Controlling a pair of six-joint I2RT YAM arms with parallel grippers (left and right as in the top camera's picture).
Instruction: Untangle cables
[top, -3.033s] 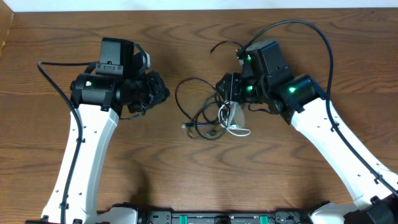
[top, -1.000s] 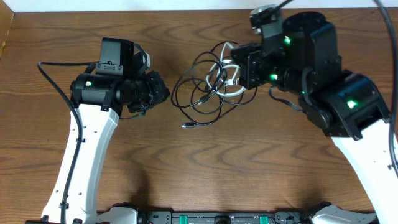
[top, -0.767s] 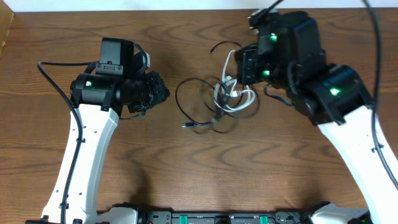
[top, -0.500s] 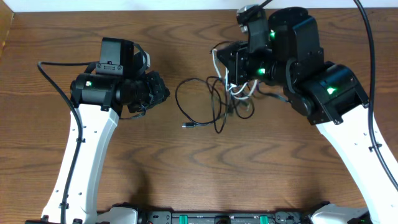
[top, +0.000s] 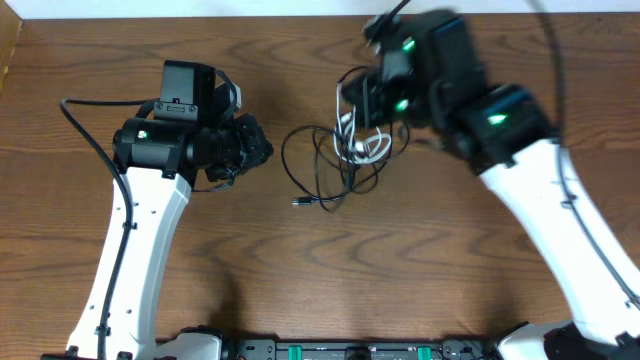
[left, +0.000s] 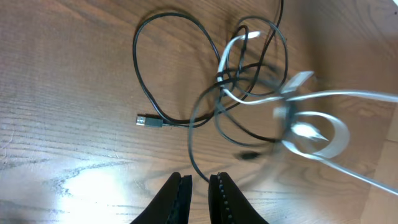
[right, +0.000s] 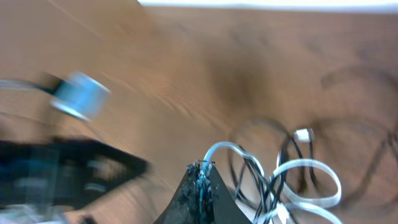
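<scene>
While the right pincer (right: 200, 168) pinches the short white cord (right: 308, 163), seemingly to draw it out of the thin black cords (left: 149, 120) tangled mid-table, the left pincer (left: 199, 186) hovers left of them, slightly open, empty.

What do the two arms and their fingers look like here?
The left arm and right arm have white links and bulky black joint housings with green lights. A thick black cable trails off the left arm. The fingers are slim and black, ribbed on their inner faces.

table (top: 300, 270): brown wood grain | white strip (top: 200, 8): along far edge | black rail (top: 350, 350): near edge
</scene>
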